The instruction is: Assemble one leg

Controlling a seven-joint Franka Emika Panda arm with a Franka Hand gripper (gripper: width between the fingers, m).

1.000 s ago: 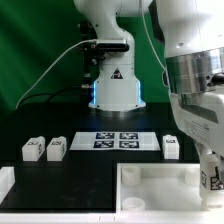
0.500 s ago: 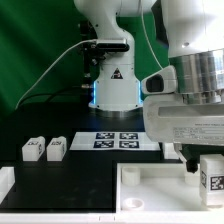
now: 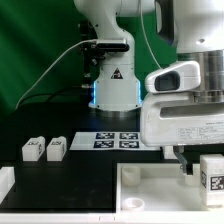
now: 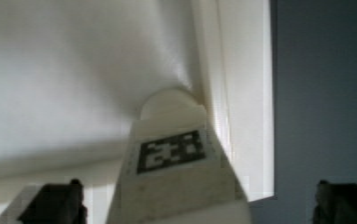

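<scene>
One leg (image 3: 212, 178), a small white block with a black-and-white tag, stands upright at the white tray's (image 3: 150, 186) corner on the exterior view's right. In the wrist view this leg (image 4: 171, 160) lies between my gripper's (image 4: 203, 205) two dark fingertips (image 4: 58, 202). The fingertips are wide apart, with gaps on both sides of the leg, so the gripper is open. The arm's hand housing (image 3: 185, 118) hangs just above the leg. Two more legs (image 3: 32, 150) (image 3: 55, 150) lie on the black table at the exterior view's left.
The marker board (image 3: 115, 140) lies flat behind the tray, in front of the robot base (image 3: 112, 85). The tray's wall (image 4: 239, 70) runs beside the leg, with dark table (image 4: 326, 80) beyond it. A white edge (image 3: 5, 182) shows at the lower left.
The arm's hand has turned in place, now covering the leg that lay by the marker board. The leg at the tray's corner stays put.
</scene>
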